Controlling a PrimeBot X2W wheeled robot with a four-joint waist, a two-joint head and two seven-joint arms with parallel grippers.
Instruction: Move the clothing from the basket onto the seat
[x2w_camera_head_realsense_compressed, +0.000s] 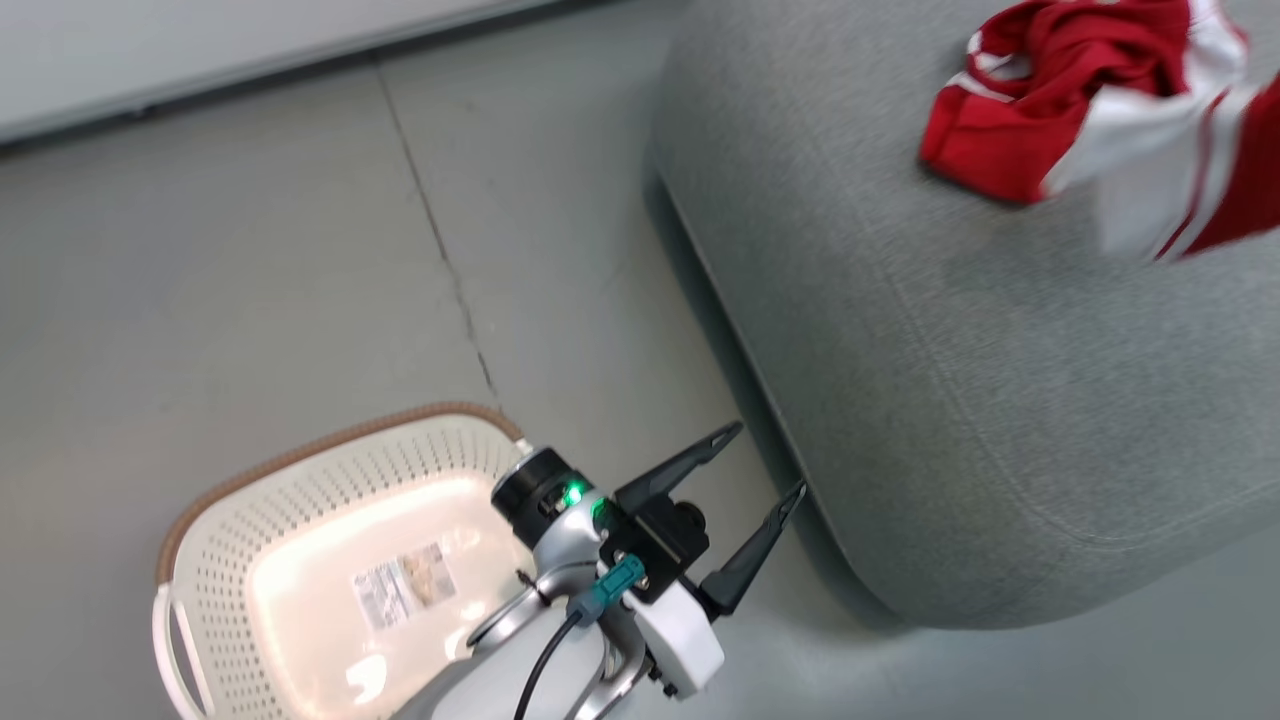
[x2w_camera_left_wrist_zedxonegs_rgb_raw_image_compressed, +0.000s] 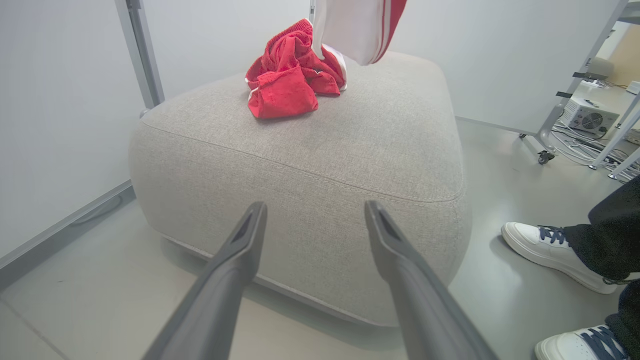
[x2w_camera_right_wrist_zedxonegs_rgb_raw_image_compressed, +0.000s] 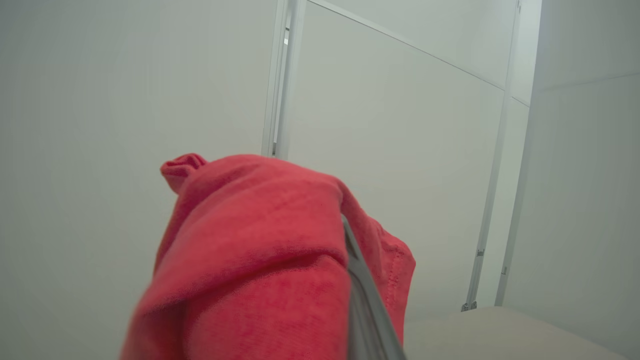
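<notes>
The cream basket (x2w_camera_head_realsense_compressed: 330, 470) stands on the floor at lower left; inside it I see just its bare bottom and label sticker. My left gripper (x2w_camera_head_realsense_compressed: 767, 460) hovers open and empty between the basket and the grey seat (x2w_camera_head_realsense_compressed: 1000, 380). Its fingers (x2w_camera_left_wrist_zedxonegs_rgb_raw_image_compressed: 250, 235) face the seat's side (x2w_camera_left_wrist_zedxonegs_rgb_raw_image_compressed: 300, 160). One red garment (x2w_camera_head_realsense_compressed: 1030, 100) lies crumpled on the seat top (x2w_camera_left_wrist_zedxonegs_rgb_raw_image_compressed: 287, 80). A second red and white striped garment (x2w_camera_head_realsense_compressed: 1190, 170) hangs above the seat (x2w_camera_left_wrist_zedxonegs_rgb_raw_image_compressed: 357, 25). Red fabric (x2w_camera_right_wrist_zedxonegs_rgb_raw_image_compressed: 260, 250) drapes over my right gripper (x2w_camera_right_wrist_zedxonegs_rgb_raw_image_compressed: 342, 225), shut on it, with one finger (x2w_camera_right_wrist_zedxonegs_rgb_raw_image_compressed: 367, 300) showing.
A person's white shoes (x2w_camera_left_wrist_zedxonegs_rgb_raw_image_compressed: 550, 255) and dark trouser legs stand on the floor right of the seat. White panel walls with metal posts (x2w_camera_left_wrist_zedxonegs_rgb_raw_image_compressed: 142, 55) stand behind it. A wheeled frame, cables and a small white box (x2w_camera_left_wrist_zedxonegs_rgb_raw_image_compressed: 587, 117) sit further right.
</notes>
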